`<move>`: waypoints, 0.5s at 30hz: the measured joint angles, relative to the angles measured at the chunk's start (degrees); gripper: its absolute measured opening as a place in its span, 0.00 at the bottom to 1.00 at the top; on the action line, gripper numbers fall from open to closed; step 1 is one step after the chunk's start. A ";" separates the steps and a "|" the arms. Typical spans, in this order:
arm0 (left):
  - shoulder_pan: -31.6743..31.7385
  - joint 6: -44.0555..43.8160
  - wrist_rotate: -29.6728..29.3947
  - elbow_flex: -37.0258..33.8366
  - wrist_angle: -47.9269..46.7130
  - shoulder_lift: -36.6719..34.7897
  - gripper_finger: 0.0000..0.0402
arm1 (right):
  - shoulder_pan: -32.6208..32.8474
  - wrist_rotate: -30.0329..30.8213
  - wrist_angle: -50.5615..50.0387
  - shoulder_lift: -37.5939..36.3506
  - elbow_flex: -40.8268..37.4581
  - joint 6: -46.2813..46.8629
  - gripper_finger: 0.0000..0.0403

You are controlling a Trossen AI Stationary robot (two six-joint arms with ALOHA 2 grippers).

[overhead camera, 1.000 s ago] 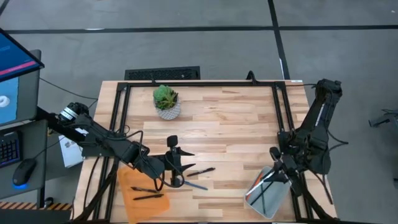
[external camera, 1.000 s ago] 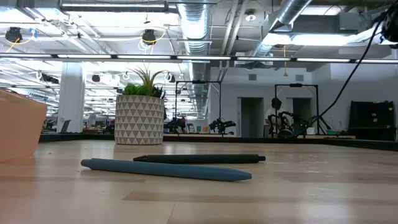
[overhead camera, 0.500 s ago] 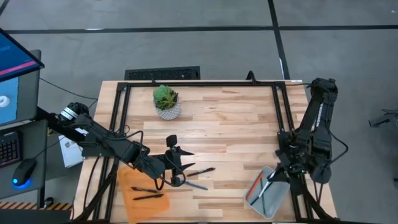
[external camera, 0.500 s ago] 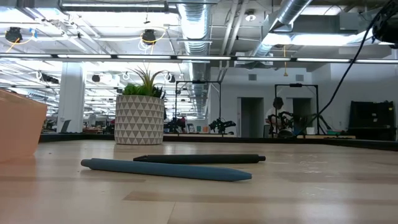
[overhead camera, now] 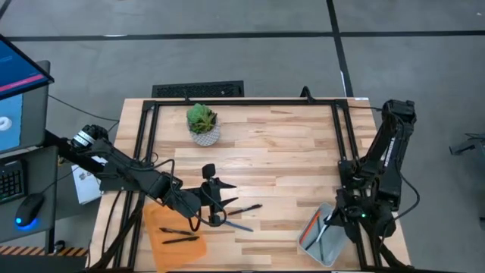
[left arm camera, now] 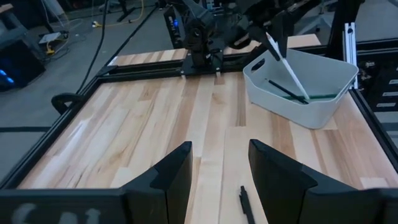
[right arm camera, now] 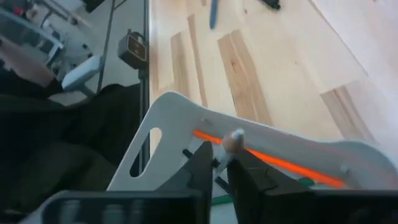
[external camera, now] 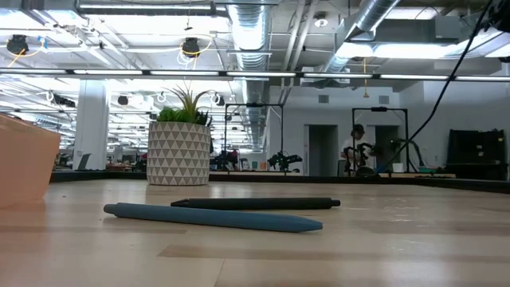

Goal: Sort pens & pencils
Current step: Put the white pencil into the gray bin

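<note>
Right gripper (right arm camera: 221,163) hangs over the white bin (overhead camera: 327,231) at the near right, jaws narrowly apart around a pale pencil (right arm camera: 231,144). Left gripper (overhead camera: 214,201) waits, jaws apart, over the black pen (overhead camera: 241,208) and blue pen (overhead camera: 236,224) mid-table.

Left arm: stretched high above table front-left, left gripper (overhead camera: 214,199) fingers spread. Right arm: folded at front-right, right gripper (overhead camera: 327,221) pointing down, fingers nearly together.

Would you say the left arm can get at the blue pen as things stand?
Probably yes: the left gripper hovers with open fingers beside the blue pen, which lies bare on the table.
</note>
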 joint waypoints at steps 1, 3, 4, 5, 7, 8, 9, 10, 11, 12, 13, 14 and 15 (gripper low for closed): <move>-0.01 0.00 0.00 0.00 0.02 0.00 0.38 | 0.00 0.00 0.00 0.28 0.00 1.51 0.20; 0.01 0.00 0.00 0.00 0.02 0.00 0.38 | -0.07 0.01 0.16 0.62 0.00 3.89 0.26; 0.01 0.00 0.00 0.00 0.02 0.00 0.38 | -0.07 0.01 0.49 0.73 0.00 4.91 0.29; 0.01 0.00 0.00 0.00 0.04 0.00 0.38 | -0.07 0.08 1.05 0.80 0.00 5.37 0.32; -0.01 0.07 -0.01 0.00 0.04 0.00 0.38 | -0.11 0.59 3.31 0.80 0.00 5.21 0.36; 0.00 0.27 -0.01 0.00 0.04 0.00 0.38 | -0.24 0.88 4.75 0.80 0.00 4.57 0.38; 0.01 0.31 -0.02 0.00 0.04 0.00 0.38 | -0.46 1.00 6.30 0.80 0.00 3.70 0.40; -0.01 0.30 -0.05 0.00 0.03 0.00 0.38 | -0.79 1.04 7.91 0.80 0.00 2.67 0.41; -0.01 0.28 -0.09 0.00 0.01 0.00 0.38 | -1.10 0.97 9.58 0.80 0.00 1.67 0.43; -0.01 0.28 -0.11 0.00 -0.03 0.00 0.38 | -1.41 0.86 11.08 0.80 0.00 0.65 0.44; 0.01 0.28 -0.11 0.00 -0.16 0.00 0.38 | -1.79 0.85 12.40 0.80 0.00 -0.46 0.44; -0.01 0.27 -0.16 0.00 -0.56 0.00 0.38 | -2.23 0.85 13.64 0.80 0.00 -1.68 0.45; 0.00 0.04 -0.23 0.02 -1.21 0.00 0.38 | -2.75 0.85 14.79 0.80 0.00 -3.26 0.45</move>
